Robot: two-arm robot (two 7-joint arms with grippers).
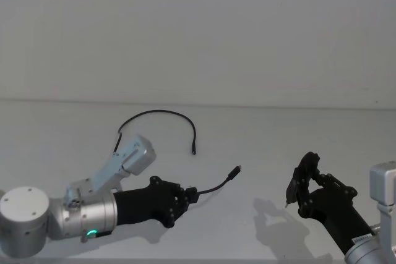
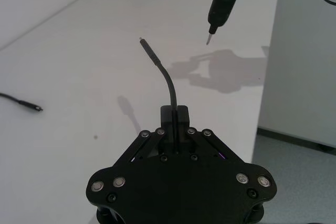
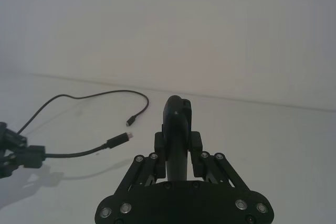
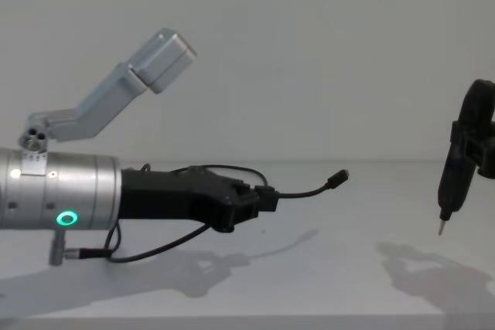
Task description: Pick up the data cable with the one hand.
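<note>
"Black cable [image 2: 171, 92], where is it?"

"Part of it is up in the air. The left tool [image 4: 267, 200] has it. Its two fingers are closed tight on the cable, a little way back from one plug."

"Where does that plug go?"

"It sticks out past the fingers, toward the right side, and bends up a bit (like a little hook). Its shadow falls on the white tabletop [image 1: 278, 134] below."

"And the rest of the cable?"

"It hangs down in a loop under the left arm. Farther back it lies on the tabletop in a big curve, close to the wall [image 1: 185, 29]. The other plug lies flat at the end of that curve, apart from both tools."

"What about the right tool [image 3: 177, 142]?"

"It is over on the right, up off the tabletop. Its fingers are closed on a thick black screwdriver [image 4: 448, 183]. The screwdriver's tip points down, and there is a gap between the tip and the tabletop."

"Is the screwdriver near the cable?"

"No. The raised plug points that way, but the two are well apart."

"Is anything glowing?"

"Yes, a green light [image 4: 68, 219] on the left arm's silver wrist [image 4: 54, 183], just behind the black tool."
</note>
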